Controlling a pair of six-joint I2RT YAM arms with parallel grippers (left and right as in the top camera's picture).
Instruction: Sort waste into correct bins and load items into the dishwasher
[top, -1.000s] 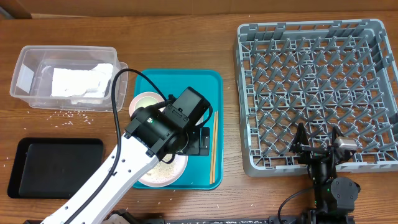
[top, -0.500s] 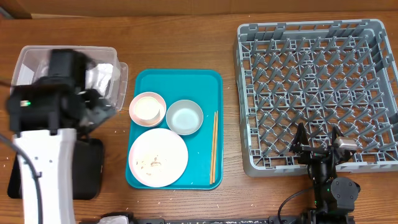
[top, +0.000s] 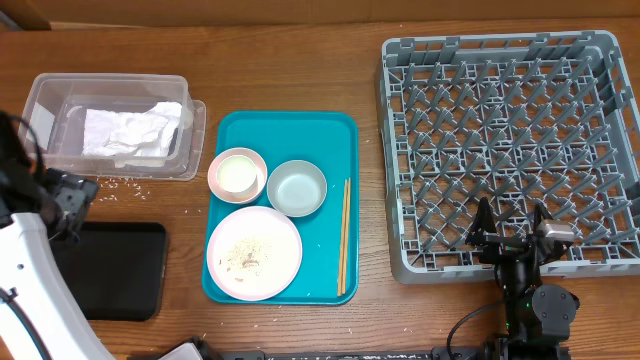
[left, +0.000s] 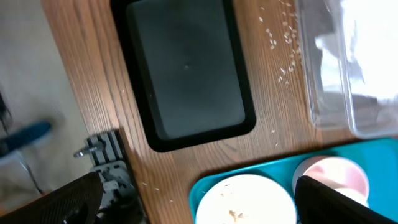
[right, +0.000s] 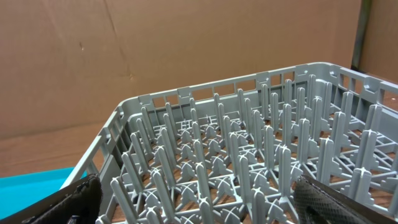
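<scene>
Crumpled white napkins (top: 125, 130) lie inside the clear tub (top: 50, 95). Loose rice grains (top: 115, 183) are scattered on the wood in front of it. The black tray (top: 120, 270) lies below. The pink bowl (top: 237, 173), grey-green bowl (top: 297, 187), plate (top: 254, 253) and chopsticks (top: 343, 235) rest on the teal tray (top: 330, 135). The white cup is in the pink bowl. My left gripper (top: 68, 198) is open and empty at the far left; its wrist view shows the black tray (left: 186, 68), rice (left: 283, 43) and plate (left: 245, 202). My right gripper (top: 512, 235) is open at the rack's (top: 510, 140) front edge.
The grey rack (right: 249, 143) fills the right wrist view, with a brown cardboard wall behind it. The clear tub (left: 354, 74) and pink bowl (left: 333, 177) show at the right of the left wrist view. My left arm covers the black tray's left end.
My left arm has swung from over the teal tray, past the clear tub, to the far left edge. The plate and bowls now show. The right arm has not moved.
</scene>
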